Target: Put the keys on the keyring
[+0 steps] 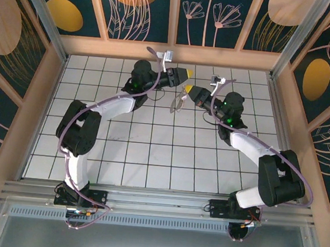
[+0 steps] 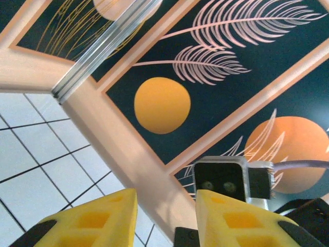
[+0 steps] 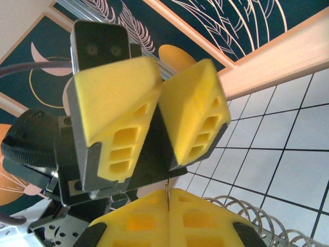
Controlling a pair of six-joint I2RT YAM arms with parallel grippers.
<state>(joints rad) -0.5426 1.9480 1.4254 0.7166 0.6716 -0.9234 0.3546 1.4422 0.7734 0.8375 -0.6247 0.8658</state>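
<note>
Right end effector (image 3: 168, 196), pinched thin silvery keyring (image 1: 176, 103)

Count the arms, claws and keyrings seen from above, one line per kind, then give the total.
arms: 2
claws: 2, left claw and right claw
keyring: 1
Total: 5

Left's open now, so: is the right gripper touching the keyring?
Touching. The right wrist view shows the keyring pinched in the shut right gripper.
</note>
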